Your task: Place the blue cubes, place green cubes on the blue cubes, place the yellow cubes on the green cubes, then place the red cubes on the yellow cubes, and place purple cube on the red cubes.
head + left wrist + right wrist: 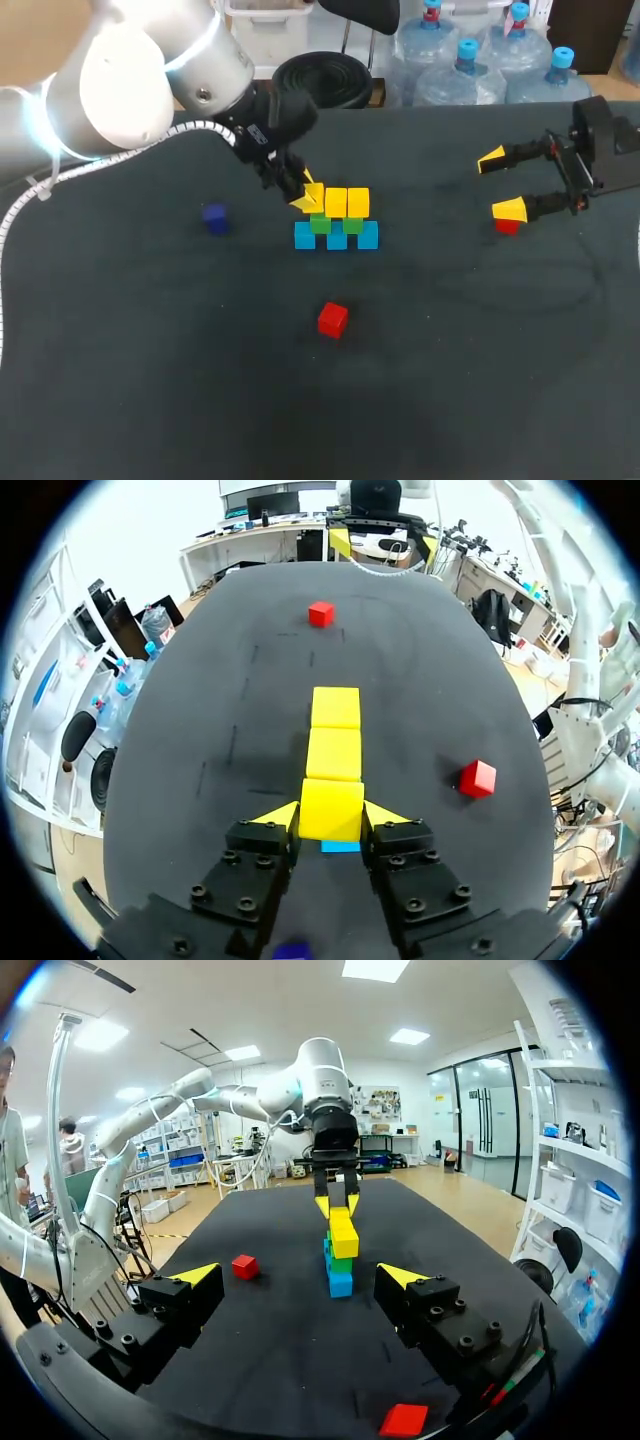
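Our left claw [331, 816] is closed on the end yellow cube [331, 802] of the row atop the green cubes [352, 225] and blue cubes [368, 236]. Our right claw [500, 183] gapes wide beside a red cube [507, 227]. Only the head view clearly shows the purple cube [215, 217], alone on the tabletop [450, 380].

Table [450, 380]: dark matte top. Directly on it were a row of three blue cubes [337, 237], side by side with small gaps, near the centre. One red cube [332, 320] sat alone on the robot's side of that row, well apart from it. A second red cube [507, 226] sat far right. A purple cube [215, 217] sat alone, left of the row.
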Action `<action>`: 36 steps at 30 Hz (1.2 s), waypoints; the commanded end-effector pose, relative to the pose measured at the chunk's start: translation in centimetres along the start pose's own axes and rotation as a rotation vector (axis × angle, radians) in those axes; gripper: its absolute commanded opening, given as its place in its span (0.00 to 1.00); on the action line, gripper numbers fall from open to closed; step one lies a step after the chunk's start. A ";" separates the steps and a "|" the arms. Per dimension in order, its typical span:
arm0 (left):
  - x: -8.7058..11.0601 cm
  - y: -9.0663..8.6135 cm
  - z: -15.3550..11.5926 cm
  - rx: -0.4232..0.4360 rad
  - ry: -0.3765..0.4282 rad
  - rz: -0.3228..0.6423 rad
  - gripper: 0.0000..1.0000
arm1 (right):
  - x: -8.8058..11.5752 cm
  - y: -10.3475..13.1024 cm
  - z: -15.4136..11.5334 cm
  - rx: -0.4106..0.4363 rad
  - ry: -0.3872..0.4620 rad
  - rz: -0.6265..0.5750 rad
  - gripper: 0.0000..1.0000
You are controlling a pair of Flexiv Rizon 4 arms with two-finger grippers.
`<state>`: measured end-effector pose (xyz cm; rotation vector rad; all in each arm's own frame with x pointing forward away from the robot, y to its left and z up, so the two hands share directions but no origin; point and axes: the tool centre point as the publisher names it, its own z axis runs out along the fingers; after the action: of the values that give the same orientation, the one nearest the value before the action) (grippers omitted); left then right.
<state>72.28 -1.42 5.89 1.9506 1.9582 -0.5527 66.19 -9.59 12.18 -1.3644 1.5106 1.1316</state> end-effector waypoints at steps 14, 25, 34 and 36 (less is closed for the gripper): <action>0.2 -0.4 0.2 0.008 0.007 -0.004 0.00 | 0.0 0.0 0.1 0.000 0.000 -0.001 1.00; 0.2 -0.4 0.1 0.006 0.013 -0.006 0.00 | 0.0 0.0 0.1 0.000 0.000 -0.001 1.00; 0.0 -0.5 0.3 0.010 0.015 0.000 0.00 | 0.0 0.0 0.1 0.000 0.000 -0.001 1.00; 0.0 -0.5 0.3 0.011 0.015 -0.001 0.00 | 0.0 0.0 0.1 0.000 0.000 -0.001 1.00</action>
<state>71.71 -1.54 5.62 1.9622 1.9675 -0.5517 66.19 -9.59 12.18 -1.3644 1.5106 1.1316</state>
